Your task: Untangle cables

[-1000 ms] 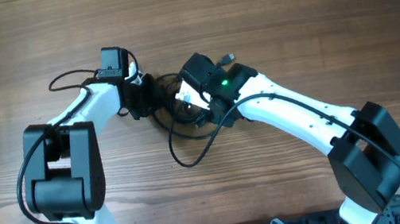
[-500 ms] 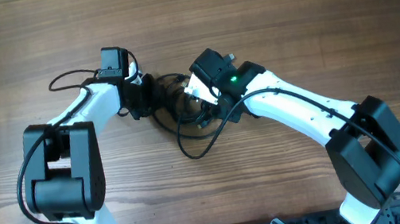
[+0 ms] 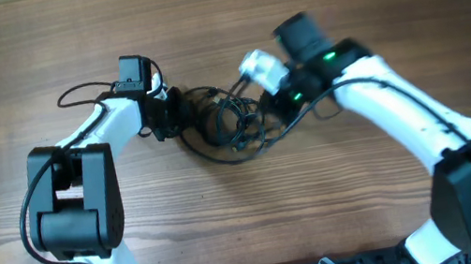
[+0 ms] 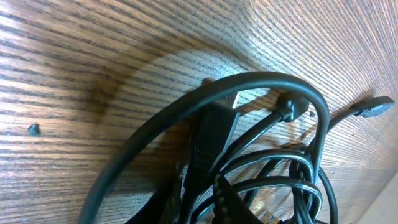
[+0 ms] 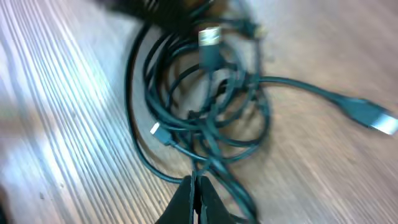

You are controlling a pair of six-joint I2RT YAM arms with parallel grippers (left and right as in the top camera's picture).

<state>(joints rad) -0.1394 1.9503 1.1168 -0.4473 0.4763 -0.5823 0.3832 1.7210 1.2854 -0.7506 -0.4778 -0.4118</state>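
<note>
Right wrist view: tangled black cables [image 5: 210, 59], right jaws pressed together; left jaws pinch the clump.

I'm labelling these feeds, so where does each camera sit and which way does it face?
Overhead: above the table, facing straight down; left arm and right arm flank the cables.
Left wrist: on the left arm, low, facing close-up cables; no robot part clearly shows.
Right wrist: above the clump, facing down; its shut hand pinches a strand.
Shared: all three show the cables.
</note>
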